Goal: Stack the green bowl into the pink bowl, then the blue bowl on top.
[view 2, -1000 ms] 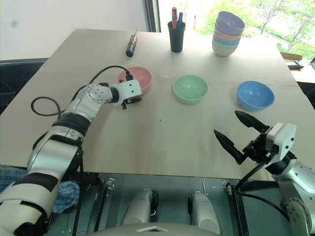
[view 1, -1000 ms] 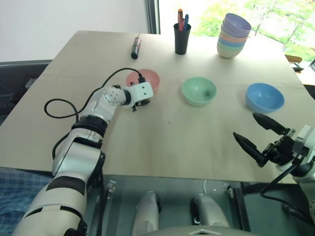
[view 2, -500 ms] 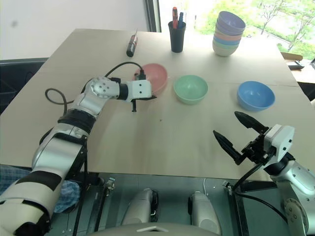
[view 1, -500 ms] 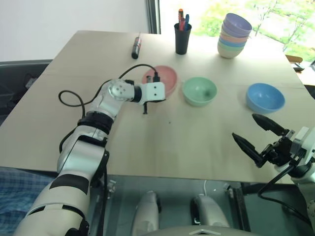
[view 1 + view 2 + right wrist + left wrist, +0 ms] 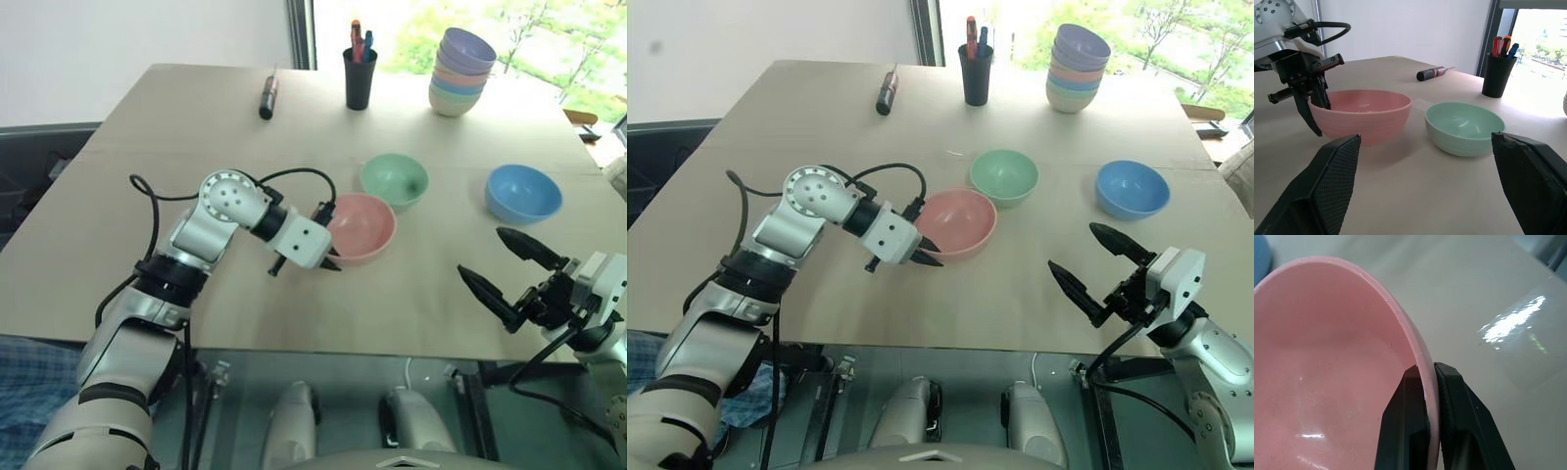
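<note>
The pink bowl sits upright on the counter, salmon-coloured, smooth and empty, its near-left rim pinched between the left gripper fingers. The green bowl, mint and empty, stands upright just behind and to the right of it, a narrow gap between them. The blue bowl, sky-blue and empty, stands upright well apart to the right

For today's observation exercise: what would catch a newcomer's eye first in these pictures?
The left gripper pinching the near rim of the pink bowl at the table's middle, one finger inside, one outside. Just behind sits the green bowl, with the blue bowl off to the right. The right gripper hangs wide open at the near right edge.
</note>
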Controlling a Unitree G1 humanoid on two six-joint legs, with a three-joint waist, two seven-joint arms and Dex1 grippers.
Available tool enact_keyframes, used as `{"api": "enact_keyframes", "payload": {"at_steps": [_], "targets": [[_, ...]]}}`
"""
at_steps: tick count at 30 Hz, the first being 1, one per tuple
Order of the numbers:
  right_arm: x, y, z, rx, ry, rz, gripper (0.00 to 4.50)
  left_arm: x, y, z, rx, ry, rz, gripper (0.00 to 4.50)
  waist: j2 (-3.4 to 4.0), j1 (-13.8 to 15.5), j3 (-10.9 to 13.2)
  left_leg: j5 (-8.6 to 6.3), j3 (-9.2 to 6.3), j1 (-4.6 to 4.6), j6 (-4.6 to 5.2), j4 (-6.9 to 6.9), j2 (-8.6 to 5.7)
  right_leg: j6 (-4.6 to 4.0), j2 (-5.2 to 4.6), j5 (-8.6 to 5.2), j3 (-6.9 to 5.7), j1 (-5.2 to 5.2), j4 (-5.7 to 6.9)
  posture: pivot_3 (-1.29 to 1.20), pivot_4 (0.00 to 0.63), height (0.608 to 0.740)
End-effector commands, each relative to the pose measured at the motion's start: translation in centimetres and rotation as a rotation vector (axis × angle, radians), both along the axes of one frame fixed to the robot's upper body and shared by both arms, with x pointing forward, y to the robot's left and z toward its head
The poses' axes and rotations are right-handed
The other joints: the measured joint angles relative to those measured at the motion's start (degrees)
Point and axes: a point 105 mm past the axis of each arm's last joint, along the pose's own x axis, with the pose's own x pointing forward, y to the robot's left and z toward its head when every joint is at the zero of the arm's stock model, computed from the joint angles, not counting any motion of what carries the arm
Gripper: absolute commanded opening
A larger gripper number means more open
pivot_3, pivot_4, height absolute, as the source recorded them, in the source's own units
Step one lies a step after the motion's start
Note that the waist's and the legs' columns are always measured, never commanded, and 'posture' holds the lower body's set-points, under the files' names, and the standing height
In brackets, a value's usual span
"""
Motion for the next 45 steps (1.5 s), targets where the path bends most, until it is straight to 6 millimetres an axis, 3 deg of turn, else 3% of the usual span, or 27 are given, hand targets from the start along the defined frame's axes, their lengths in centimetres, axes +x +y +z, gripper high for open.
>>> {"api": "enact_keyframes", "payload": {"at_steps": [1, 7, 11, 16, 20, 24, 31, 33, 38, 45], "targets": [[-0.3, -0.1, 1.1, -0.012, -0.054, -0.006, 4.5, 0.1, -0.2, 0.6, -0.011, -0.057, -0.022, 0.67, 0.0, 0.1, 0.0, 0.0, 0.0, -0.01, 0.0, 0.02, 0.0, 0.0, 0.0, 0.0, 0.0, 0.0, 0.0, 0.0, 0.15, 0.74], [-0.4, -0.2, 0.9, -0.017, -0.046, -0.01, 4.5, 0.3, -0.1, 0.5, -0.016, -0.043, -0.012, 2.74, 0.0, 0.1, 0.0, 0.0, -0.02, -0.01, 0.01, 0.07, 0.0, 0.0, 0.0, 0.0, 0.0, 0.0, 0.06, 0.0, 0.15, 0.74], [-0.5, -0.2, 0.8, -0.02, -0.041, -0.011, 4.5, 0.5, -0.1, 0.6, -0.06, -0.024, 0.017, 4.43, 0.0, 0.1, 0.0, 0.0, -0.03, -0.01, 0.01, 0.11, 0.0, 0.0, 0.0, 0.0, 0.0, 0.0, 0.1, 0.0, 0.15, 0.74], [-0.4, -0.2, 0.7, -0.029, -0.034, -0.012, 4.5, 0.6, 0.3, 1.4, -0.177, 0.1, 0.119, 4.47, 0.0, 0.0, 0.0, -0.01, -0.03, 0.0, 0.01, 0.21, 0.0, 0.0, 0.0, -0.01, 0.01, -0.01, 0.24, 0.0, 0.15, 0.74], [0.4, -0.8, -0.6, -0.107, 0.053, -0.023, 4.5, 1.3, 1.2, 3.8, -0.421, 0.2, 0.257, 4.47, 0.0, -0.1, 0.0, -0.01, -0.09, -0.01, 0.01, 0.33, 0.02, 0.0, 0.01, -0.02, -0.02, -0.01, 0.35, 0.0, 0.15, 0.74], [2.4, -1.7, -1.5, -0.227, 0.099, -0.048, 4.5, 1.9, 3.4, 8.4, -0.69, 0.263, 0.413, 4.47, -0.01, -0.1, 0.0, -0.01, -0.12, -0.03, 0.02, 0.53, 0.02, 0.01, 0.0, -0.04, -0.03, -0.03, 0.58, 0.0, 0.15, 0.74], [6.4, -1.8, -0.5, -0.4, 0.066, -0.034, 4.5, 1.2, 7.5, 8.9, -0.815, 0.286, 0.608, 4.47, 0.06, -1.2, 0.0, -0.01, -0.08, 0.0, 0.02, 0.55, 0.03, 0.02, -0.01, -0.04, 0.0, -0.04, 0.66, 0.0, 0.15, 0.74], [8.5, -1.3, -0.1, -0.502, 0.065, -0.021, 4.5, 1.1, 8.9, 8.9, -0.881, 0.283, 0.684, 4.47, 0.02, -1.2, 0.0, -0.01, -0.15, -0.03, 0.01, 0.55, 0.04, 0.01, 0.0, -0.05, -0.06, -0.05, 0.64, 0.0, 0.15, 0.74], [13.2, 1.1, 1.6, -0.601, 0.033, 0.015, 4.5, 0.7, 11.4, 9.0, -1.006, 0.201, 0.834, 4.47, 0.04, -2.1, 0.1, -0.01, 0.09, 0.02, 0.02, 0.53, 0.08, 0.01, 0.02, -0.04, 0.15, -0.14, 0.67, 0.0, 0.15, 0.74], [16.8, 4.0, 0.1, -0.969, -0.058, 0.124, 4.5, -1.4, 13.0, 8.4, -1.063, 0.154, 0.936, 4.47, 0.02, -1.3, 0.2, -0.02, 0.27, -0.1, 0.01, 0.38, 0.07, -0.01, -0.02, -0.04, 0.24, -0.34, 0.57, 0.0, 0.15, 0.74]]}}
